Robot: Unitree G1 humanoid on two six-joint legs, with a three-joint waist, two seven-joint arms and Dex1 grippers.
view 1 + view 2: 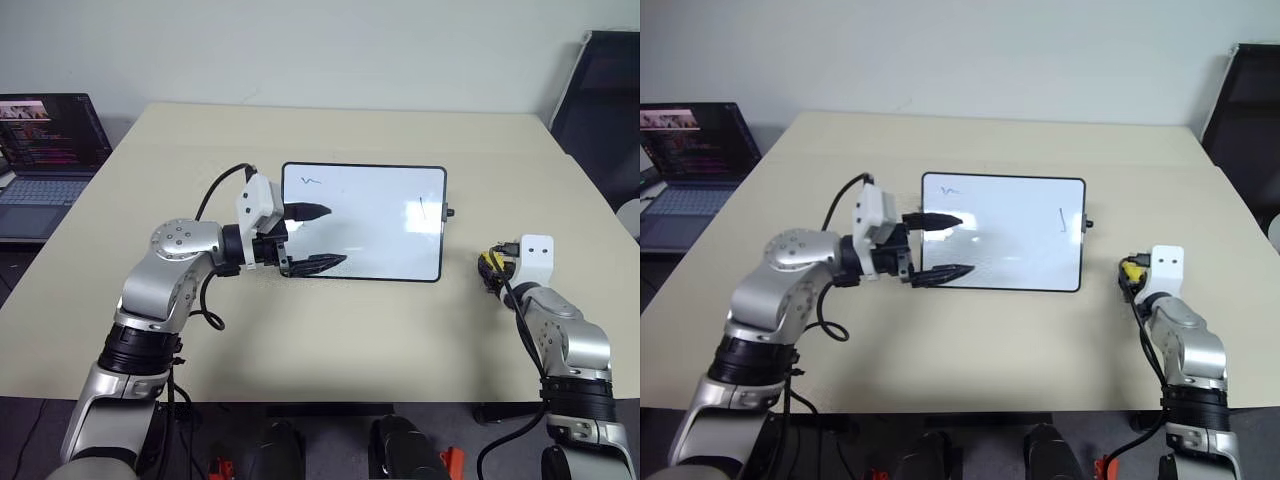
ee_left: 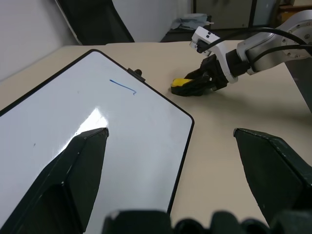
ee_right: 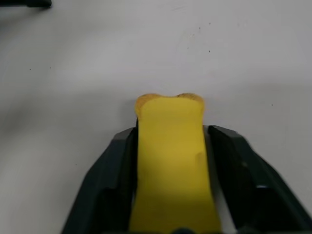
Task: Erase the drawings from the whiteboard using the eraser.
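Observation:
The whiteboard (image 1: 380, 225) lies flat in the middle of the table. A small wavy squiggle (image 1: 311, 181) sits near its far left corner and a short stroke (image 1: 422, 208) near its right side. My left gripper (image 1: 331, 237) hovers open over the board's left edge, one finger above the white surface and one at the near rim. To the right of the board, down at the tabletop, my right gripper (image 3: 170, 131) is shut on the yellow eraser (image 3: 169, 151), whose end sticks out past the fingertips. The left wrist view also shows the eraser (image 2: 181, 83) beyond the board.
An open laptop (image 1: 45, 150) stands on a lower surface off the table's left side. A black chair (image 1: 600, 100) is behind the table's far right corner. Bare beige tabletop (image 1: 300, 130) surrounds the board on all sides.

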